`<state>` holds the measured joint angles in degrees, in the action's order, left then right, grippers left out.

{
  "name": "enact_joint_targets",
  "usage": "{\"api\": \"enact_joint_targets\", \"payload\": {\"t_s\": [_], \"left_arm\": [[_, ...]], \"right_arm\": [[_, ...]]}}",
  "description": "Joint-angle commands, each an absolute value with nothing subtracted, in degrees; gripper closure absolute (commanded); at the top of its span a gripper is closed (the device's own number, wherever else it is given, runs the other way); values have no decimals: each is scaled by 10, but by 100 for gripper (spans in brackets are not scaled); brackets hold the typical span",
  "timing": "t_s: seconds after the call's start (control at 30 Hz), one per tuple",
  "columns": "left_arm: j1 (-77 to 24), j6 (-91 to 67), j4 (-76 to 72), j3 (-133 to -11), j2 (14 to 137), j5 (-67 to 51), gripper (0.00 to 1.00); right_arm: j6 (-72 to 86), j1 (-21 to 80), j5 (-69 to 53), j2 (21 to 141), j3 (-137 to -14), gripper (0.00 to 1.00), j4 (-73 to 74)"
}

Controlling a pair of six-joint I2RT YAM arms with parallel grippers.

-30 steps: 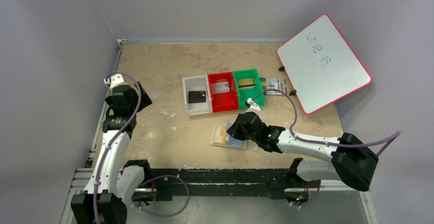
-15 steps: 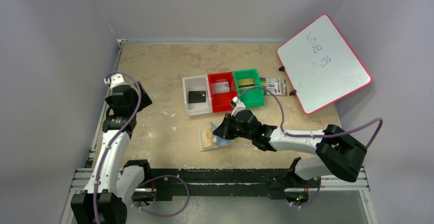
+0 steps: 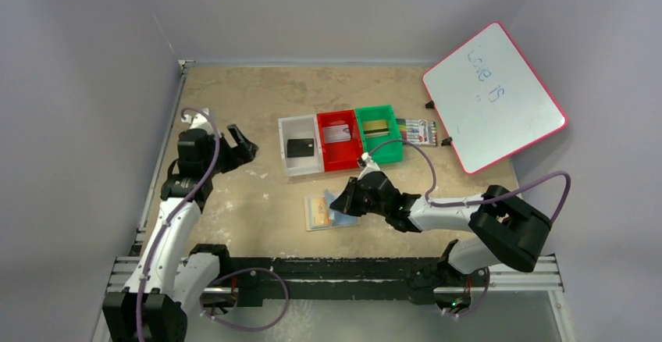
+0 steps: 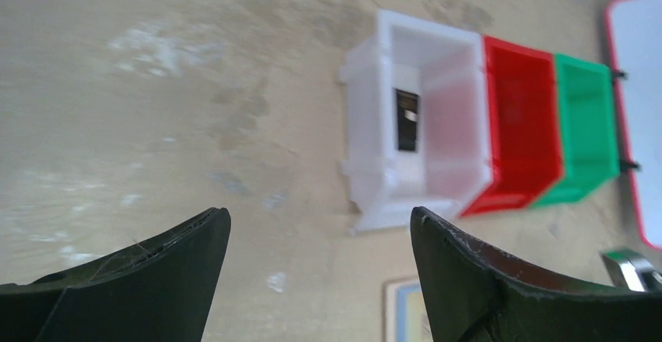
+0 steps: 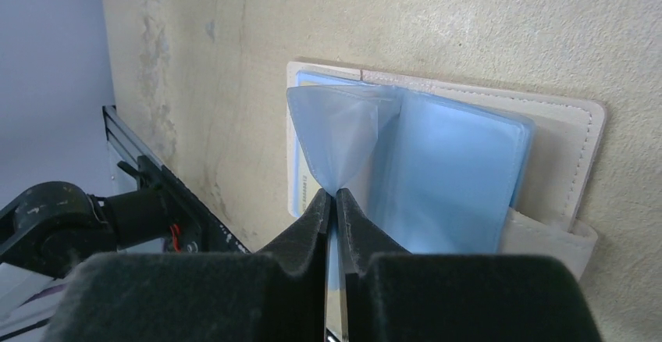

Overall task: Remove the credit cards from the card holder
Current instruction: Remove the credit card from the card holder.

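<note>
Tan and laid open, the card holder (image 3: 317,214) lies on the tabletop (image 3: 234,96) just near of three bins. From above, the right gripper (image 3: 341,201) is down on its right half. The left gripper (image 3: 242,143) hovers well apart at the left, jaws spread and empty. The white bin (image 3: 286,154) holds a black card (image 3: 300,147), the red bin (image 3: 325,154) a pale card (image 3: 337,133) and the green bin (image 3: 390,148) a gold card (image 3: 376,127). An orange patch on the holder's left half may be a card left inside.

Left wrist view: its wide-open fingers frame the white bin and black card. The red and green bins show no contents from this angle.

Right wrist view: the jaws are pinched shut on the edge of a light-blue pocket (image 5: 351,135), lifting it like a page off the holder.

Judging by this, three cards are sorted and the pockets are being checked. Next, the left gripper will probably come to take the orange card, with the right gripper holding the lifted pocket aside.
</note>
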<state>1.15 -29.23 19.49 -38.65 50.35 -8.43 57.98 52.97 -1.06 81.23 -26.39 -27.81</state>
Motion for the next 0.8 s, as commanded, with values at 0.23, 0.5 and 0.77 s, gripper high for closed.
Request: {"api": "enact_joint_targets", "payload": {"t_s": [0.23, 0.5, 0.77], "left_arm": [[-232, -426, 91, -311, 469, -133, 27], [-398, -449, 39, -289, 555, -78, 43], [-472, -513, -92, -261, 642, -33, 54]], "right_arm": [[617, 516, -4, 790, -231, 94, -336], [628, 514, 10, 775, -221, 94, -326], [635, 513, 14, 770, -215, 94, -321]]}}
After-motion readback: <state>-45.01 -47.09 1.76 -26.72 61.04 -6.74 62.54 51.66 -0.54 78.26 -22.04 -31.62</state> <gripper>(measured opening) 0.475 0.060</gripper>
